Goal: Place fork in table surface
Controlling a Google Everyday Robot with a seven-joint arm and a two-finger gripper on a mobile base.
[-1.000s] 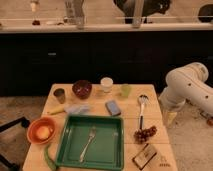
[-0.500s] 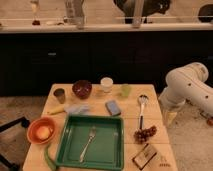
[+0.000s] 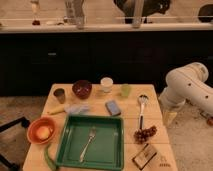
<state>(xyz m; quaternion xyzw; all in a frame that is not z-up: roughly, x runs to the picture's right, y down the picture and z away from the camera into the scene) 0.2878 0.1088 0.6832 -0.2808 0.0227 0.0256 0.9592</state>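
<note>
Nothing held: my claw (image 3: 170, 118) hung wide open well above the table surface (image 3: 131, 116). Fork (image 3: 88, 143) sat well left of it in the green tray (image 3: 93, 118), not yet picked.

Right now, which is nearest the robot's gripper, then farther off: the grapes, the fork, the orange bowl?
The gripper hangs at the right edge of the table.
1. grapes, right side.
2. fork, in the green tray.
3. orange bowl, far left.
</note>
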